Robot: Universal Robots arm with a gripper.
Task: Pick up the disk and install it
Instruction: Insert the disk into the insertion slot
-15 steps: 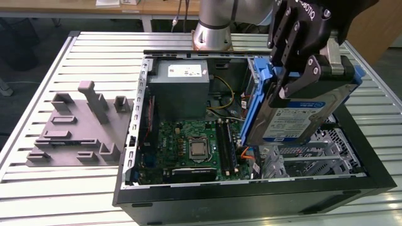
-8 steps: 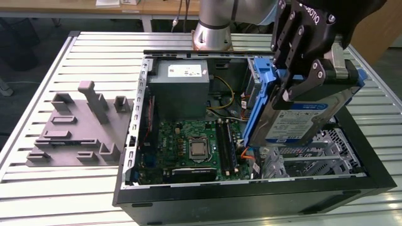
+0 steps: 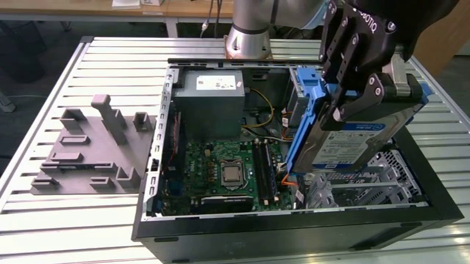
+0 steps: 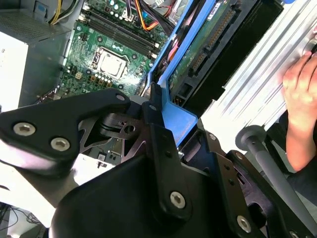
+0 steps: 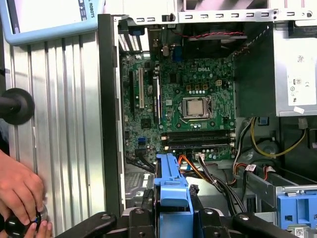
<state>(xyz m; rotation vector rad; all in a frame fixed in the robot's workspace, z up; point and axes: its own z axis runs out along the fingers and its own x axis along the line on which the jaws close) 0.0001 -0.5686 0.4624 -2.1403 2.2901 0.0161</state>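
- The gripper [image 3: 376,102] is clenched on the disk [image 3: 356,143], its fingers pressing the blue carrier bracket.
- The disk hangs tilted in the air over the open computer case [image 3: 294,231], above the drive cage at the exterior view's right.
- The green motherboard [image 3: 228,170] lies exposed inside the case.
- A person's hand [image 5: 20,188] is at the slatted table's [image 3: 74,220] edge.

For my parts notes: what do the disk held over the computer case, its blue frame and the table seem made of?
The disk looks metal: silver body, dull sheen. Its blue frame is probably plastic: matt, evenly coloured. The table seems aluminium: pale ribbed slats, soft reflections.
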